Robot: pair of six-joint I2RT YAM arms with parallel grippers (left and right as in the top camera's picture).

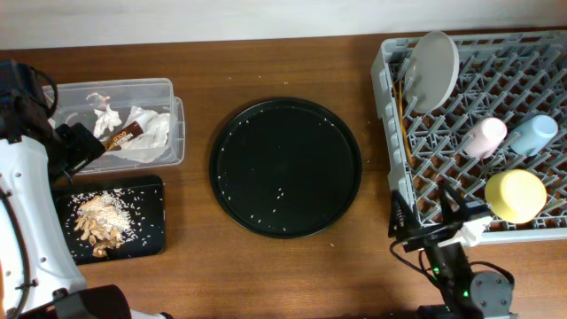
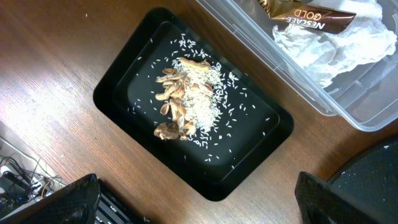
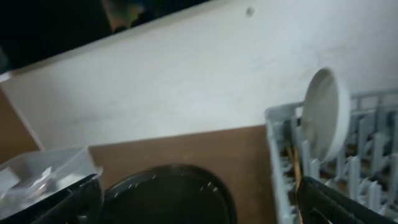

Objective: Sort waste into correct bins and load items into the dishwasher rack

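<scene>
The clear tub [image 1: 175,115] holds white tissue [image 1: 151,133] and the gold-brown wrapper [image 1: 122,138]; both also show in the left wrist view, the tissue [image 2: 336,46] and the wrapper [image 2: 308,15]. The shallow black tray [image 1: 151,226] holds food scraps with rice [image 1: 102,220], also seen from the left wrist [image 2: 186,99]. The grey rack [image 1: 532,66] holds the plate [image 1: 431,71] upright, the pink cup [image 1: 485,136], the blue cup [image 1: 532,135], the yellow-green bowl [image 1: 516,196] and the chopsticks [image 1: 403,120]. My left gripper [image 2: 199,205] is open and empty above the black tray. My right gripper [image 3: 199,199] is open and empty near the rack's front left corner.
A large round black tray [image 1: 285,167] with scattered rice grains lies mid-table between the bins and the rack. A white wall runs along the table's far edge. The right wrist view shows the plate [image 3: 326,115] standing in the rack.
</scene>
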